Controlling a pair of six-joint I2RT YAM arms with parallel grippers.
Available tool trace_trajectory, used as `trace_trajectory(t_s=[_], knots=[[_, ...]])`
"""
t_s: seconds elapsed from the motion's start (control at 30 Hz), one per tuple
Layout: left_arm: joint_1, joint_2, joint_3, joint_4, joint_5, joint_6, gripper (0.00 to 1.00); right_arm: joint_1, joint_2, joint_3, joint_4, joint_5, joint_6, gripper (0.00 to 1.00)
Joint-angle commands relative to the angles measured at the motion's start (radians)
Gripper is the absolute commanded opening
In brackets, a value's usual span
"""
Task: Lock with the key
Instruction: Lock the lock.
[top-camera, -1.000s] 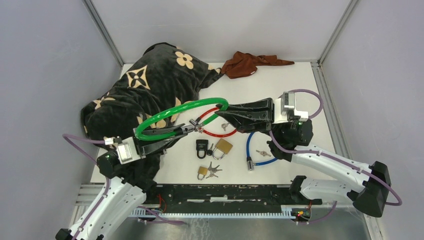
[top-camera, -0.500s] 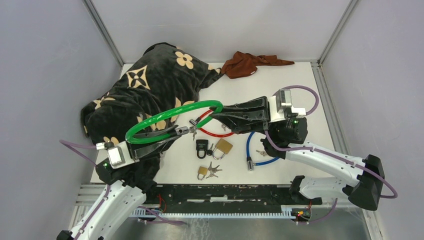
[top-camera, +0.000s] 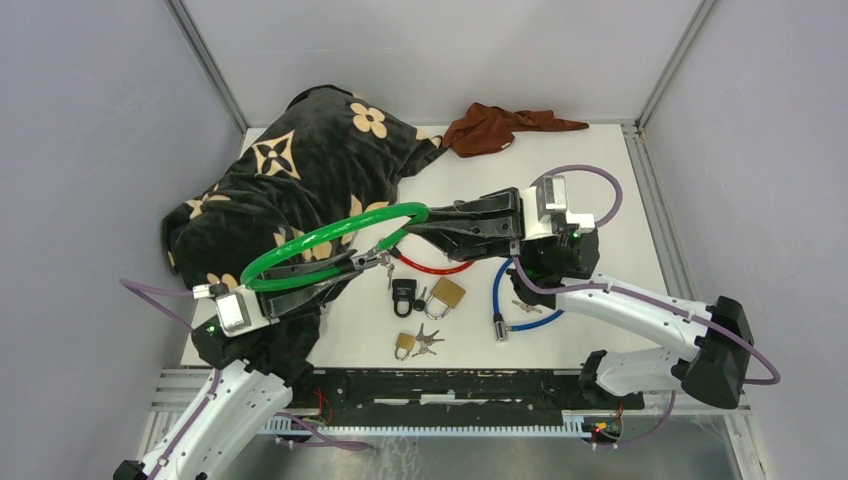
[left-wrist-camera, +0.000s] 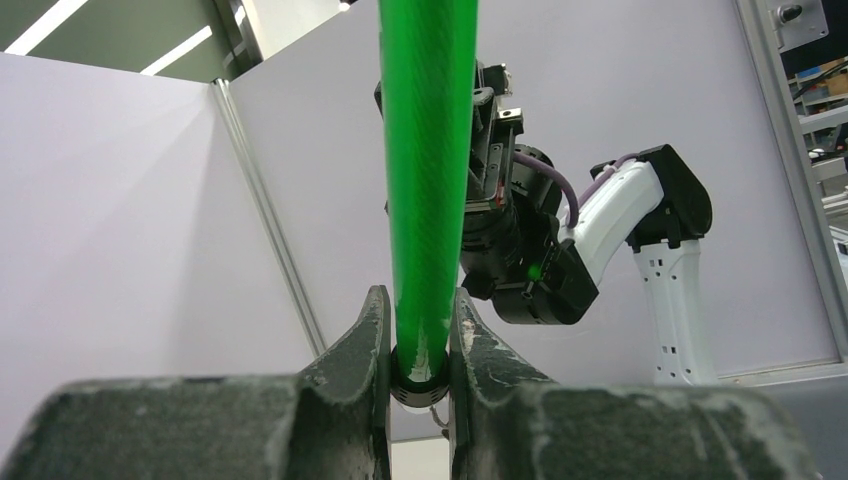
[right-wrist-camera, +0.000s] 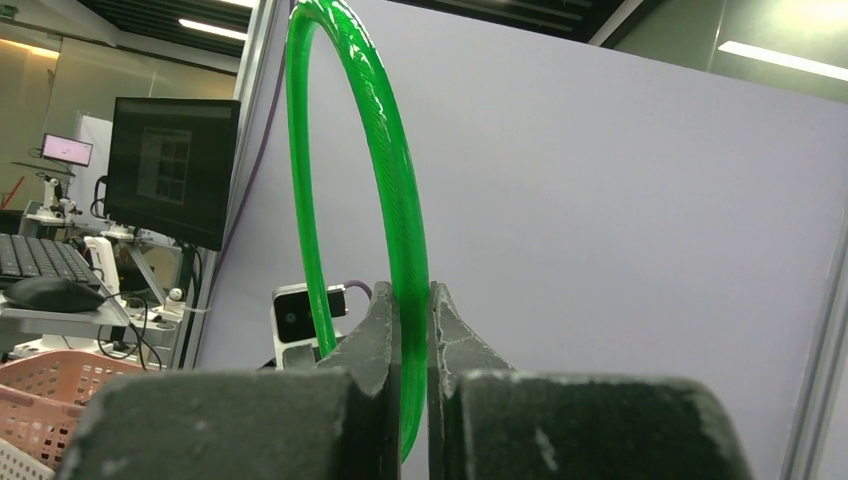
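Above table (top-camera: 610, 190) middle: green cable (top-camera: 310, 243), lifted, arched loop
left gripper (top-camera: 368, 262): clamped on cable's black end, 8 o'clock of right gripper (top-camera: 418, 222)
right gripper: pinched tight on cable's other end

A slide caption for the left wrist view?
Left gripper shut on one end of the green cable lock, right arm beyond.

the left arm (top-camera: 225, 400) reaches forward and rightward from its base; the left tool (top-camera: 366, 262) points right, fingers clamped on one end of the green cable (top-camera: 310, 238). the right arm (top-camera: 640, 310) folds over toward the left; the right tool (top-camera: 415, 222) points left, pinched tight on the cable's other end.
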Motion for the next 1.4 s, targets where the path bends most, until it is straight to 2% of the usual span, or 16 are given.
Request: trace_trajectory(t_s=[0.0,0.47,0.83,1.2,1.37], knots=[[-0.001,0.013,-0.001,0.005,-0.026,-0.003,0.02,0.008,0.031,0.061,0.110,-0.020,0.061,0.00],[-0.002,0.001,-0.008,0.024,-0.058,0.005,0.02,0.009,0.079,0.063,0.097,-0.026,0.099,0.00],[-0.002,0.007,-0.016,0.031,-0.074,0.024,0.02,0.009,0.018,0.079,-0.137,-0.040,-0.003,0.00],[-0.002,0.006,-0.018,0.033,-0.081,0.037,0.02,0.010,0.052,0.114,-0.186,-0.059,0.019,0.00],[-0.002,0.003,-0.023,0.041,-0.074,0.064,0.02,0.010,0.050,0.165,-0.306,-0.059,-0.015,0.00]])
